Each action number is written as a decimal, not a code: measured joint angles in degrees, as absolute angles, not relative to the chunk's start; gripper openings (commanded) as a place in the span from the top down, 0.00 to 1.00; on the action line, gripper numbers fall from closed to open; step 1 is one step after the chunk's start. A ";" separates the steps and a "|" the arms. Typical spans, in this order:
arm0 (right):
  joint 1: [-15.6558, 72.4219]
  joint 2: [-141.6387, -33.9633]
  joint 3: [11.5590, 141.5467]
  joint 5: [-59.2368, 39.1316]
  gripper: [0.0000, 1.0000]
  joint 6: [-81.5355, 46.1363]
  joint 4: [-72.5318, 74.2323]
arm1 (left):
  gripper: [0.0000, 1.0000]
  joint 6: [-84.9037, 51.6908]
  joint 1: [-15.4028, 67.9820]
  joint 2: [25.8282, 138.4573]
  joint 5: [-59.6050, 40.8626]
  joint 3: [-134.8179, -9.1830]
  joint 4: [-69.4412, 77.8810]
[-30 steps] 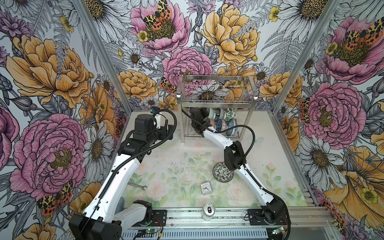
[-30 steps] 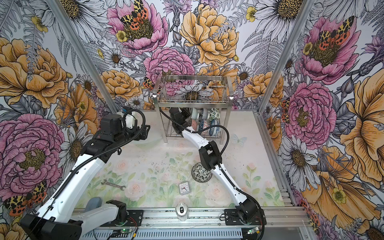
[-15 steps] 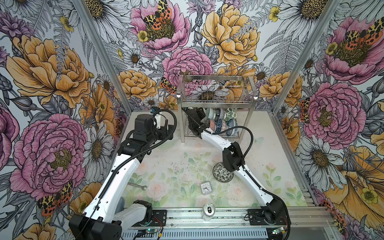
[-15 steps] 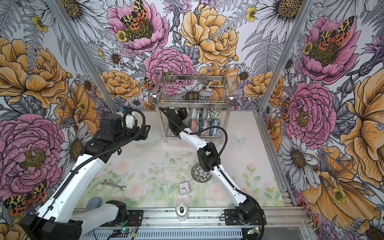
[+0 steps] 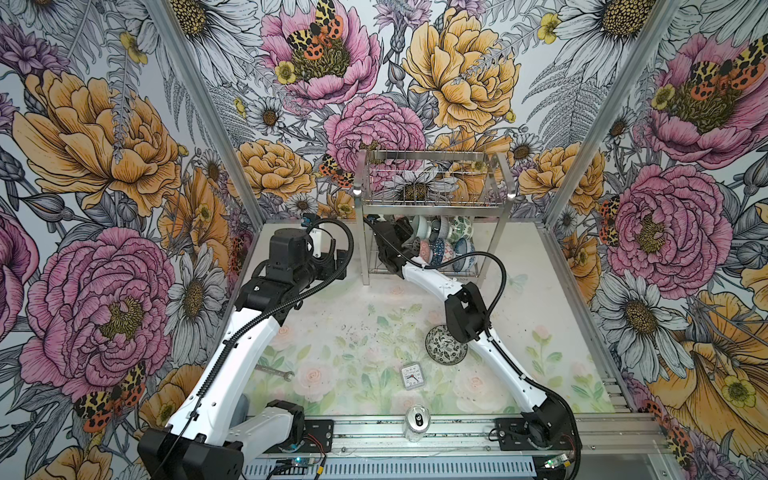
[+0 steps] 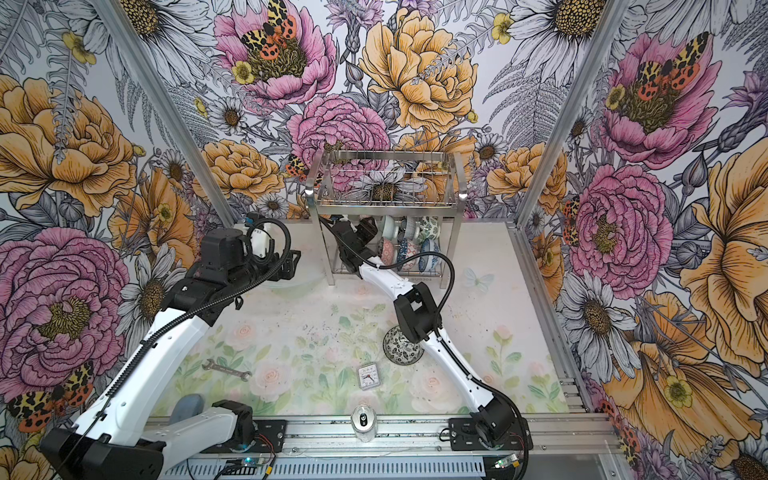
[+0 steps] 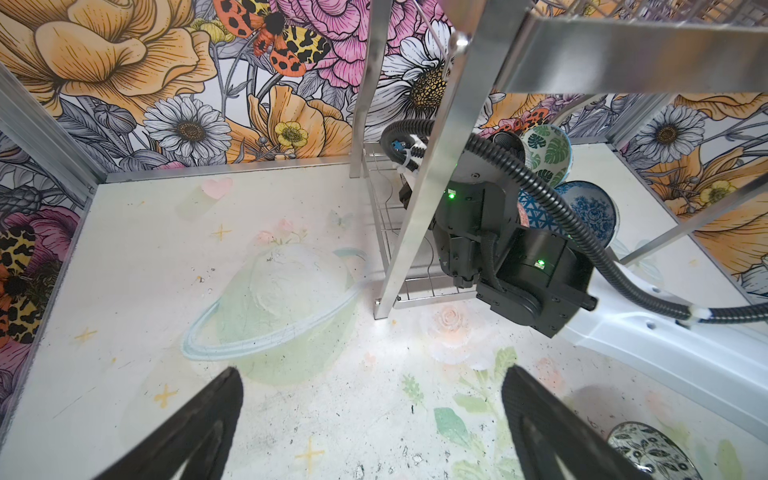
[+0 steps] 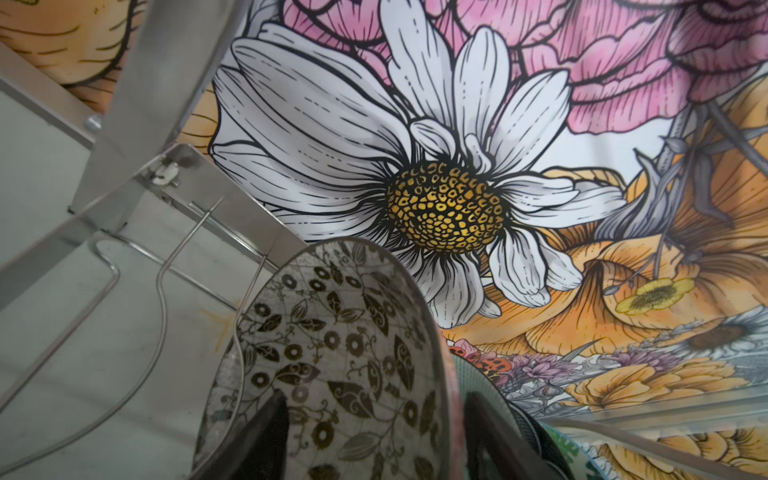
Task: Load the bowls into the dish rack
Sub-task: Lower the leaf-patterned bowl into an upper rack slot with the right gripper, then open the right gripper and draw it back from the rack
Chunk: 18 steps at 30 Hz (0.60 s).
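The dish rack [image 5: 434, 203] [image 6: 384, 204] stands at the back wall. Several patterned bowls [image 5: 446, 249] sit on edge in its lower tier. My right gripper [image 5: 401, 232] [image 8: 376, 399] reaches into that tier from the left. Its fingers are open and straddle the rim of a black-and-white leaf bowl [image 8: 332, 332] that leans in the wire slots, one finger inside and one outside. Another dark patterned bowl [image 5: 444, 345] [image 7: 648, 451] sits on the table beside the right arm's elbow. My left gripper [image 5: 332, 257] [image 7: 374, 374] hangs open over bare table, left of the rack, holding nothing.
A wrench [image 5: 274, 371] lies front left on the table. A small square clock [image 5: 411, 376] and a can [image 5: 417, 422] sit near the front rail. The rack's front left leg [image 7: 419, 199] stands between my two grippers. Floral walls close in three sides.
My right gripper's jaws have spread apart, letting go of the leaf bowl in the rack. The right forearm has shifted slightly left. The left arm has not moved.
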<state>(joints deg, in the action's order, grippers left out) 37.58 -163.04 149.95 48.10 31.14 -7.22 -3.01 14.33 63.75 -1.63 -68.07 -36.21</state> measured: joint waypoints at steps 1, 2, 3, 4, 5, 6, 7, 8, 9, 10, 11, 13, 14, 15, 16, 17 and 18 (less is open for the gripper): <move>37.60 -162.69 149.80 47.94 0.14 31.14 -7.42 | 0.01 -3.01 14.33 63.75 -1.63 -68.07 -36.21; 37.67 -162.21 149.64 47.88 0.11 30.83 -7.60 | 0.01 -3.01 14.33 63.75 -1.65 -68.07 -36.21; 37.69 -161.66 149.36 47.79 0.07 30.72 -7.66 | 0.01 -3.01 14.33 63.75 -1.65 -68.07 -36.21; 37.78 -161.12 148.97 47.66 0.04 30.63 -7.77 | 0.01 -3.01 14.33 63.75 -1.69 -68.07 -36.21; 37.85 -160.33 148.35 47.55 0.01 30.35 -7.92 | 0.01 -3.01 14.33 63.75 -1.80 -68.07 -36.21; 37.93 -159.37 147.41 47.37 0.00 30.00 -7.94 | 0.01 -3.01 14.33 63.75 -1.83 -68.07 -36.21; 37.98 -158.39 146.39 47.16 0.00 29.74 -8.03 | 0.01 -3.01 14.33 63.75 -1.85 -68.07 -36.21; 38.06 -157.34 145.36 46.98 0.00 29.43 -8.19 | 0.01 -3.01 14.33 63.75 -1.85 -68.07 -36.21; 38.09 -156.29 144.29 46.63 0.00 29.12 -8.29 | 0.02 -3.01 14.33 63.75 -1.85 -68.07 -36.21; 38.09 -155.20 143.04 46.54 0.00 28.88 -8.36 | 0.02 -3.01 14.33 63.75 -1.85 -68.07 -36.21; 38.06 -153.80 141.47 46.15 0.00 28.40 -8.54 | 0.01 -3.01 14.33 63.75 -1.85 -68.07 -36.21; 37.98 -151.44 138.28 45.30 0.00 27.46 -8.58 | 0.01 -3.01 14.33 63.75 -1.85 -68.07 -36.21; 37.95 -150.10 136.64 44.69 0.00 26.83 -8.78 | 0.01 -3.01 14.33 63.75 -1.85 -68.07 -36.21; 37.93 -148.94 135.09 44.18 0.00 26.35 -8.82 | 0.01 -3.01 14.33 63.75 -1.83 -68.07 -36.21; 37.93 -147.68 133.29 43.55 0.00 25.85 -8.82 | 0.01 -3.01 14.33 63.75 -1.85 -68.07 -36.21; 37.91 -146.32 131.57 42.81 0.00 25.19 -8.88 | 0.01 -3.01 14.33 63.75 -1.85 -68.07 -36.21; 37.91 -145.18 129.95 42.09 0.00 24.67 -8.93 | 0.01 -3.01 14.33 63.75 -1.85 -68.07 -36.21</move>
<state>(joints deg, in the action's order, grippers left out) 37.91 -145.18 129.95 42.09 24.67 -8.93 -3.01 14.33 63.75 -1.85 -68.07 -36.21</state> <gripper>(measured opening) 0.996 0.986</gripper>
